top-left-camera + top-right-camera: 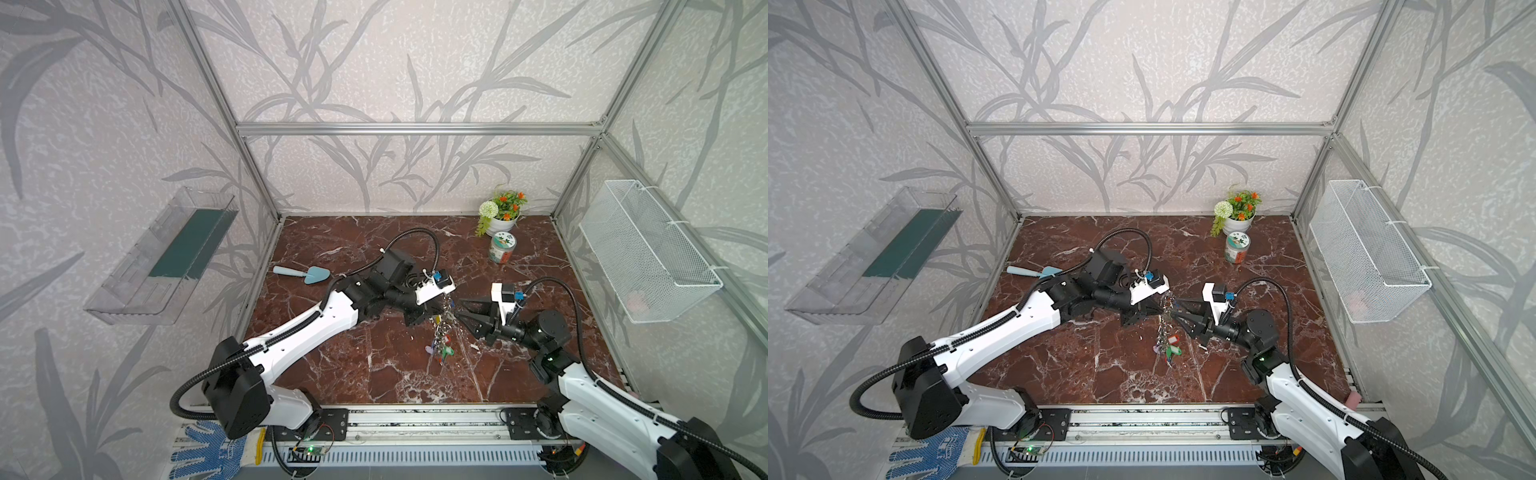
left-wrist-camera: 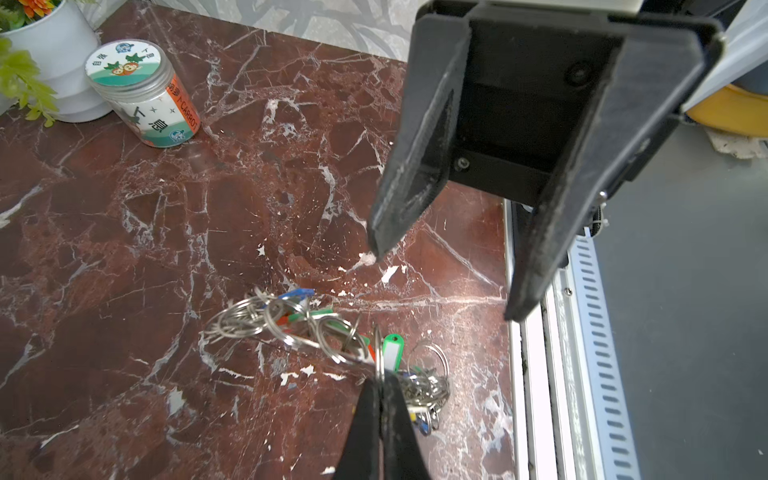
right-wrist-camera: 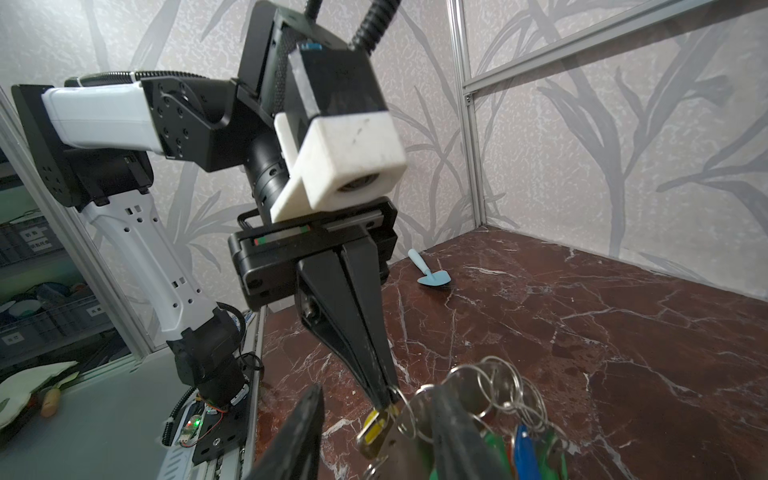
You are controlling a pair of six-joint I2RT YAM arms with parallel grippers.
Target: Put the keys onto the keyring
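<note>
My left gripper [image 2: 380, 380] is shut on the thin wire of the keyring [image 2: 377, 357] and holds it above the marble table [image 1: 353, 365]. Many tagged keys dangle below it [image 1: 441, 347]. The keys with the yellow tag [image 3: 374, 430] hang right beside the left fingertips [image 3: 384, 405]; the same tag shows in a top view [image 1: 437, 319]. My right gripper [image 1: 457, 309] stands open just right of the bunch. In its wrist view one right finger [image 3: 303, 436] is beside the yellow tag and another [image 3: 457, 428] is among the rings. Nothing is pinched between its jaws.
A blue hand trowel [image 1: 305, 274] lies at the back left of the table. A labelled jar [image 1: 503, 247] and a flower pot [image 1: 503, 216] stand at the back right. A white wire basket [image 1: 648, 249] hangs on the right wall, a clear tray [image 1: 166, 257] on the left wall.
</note>
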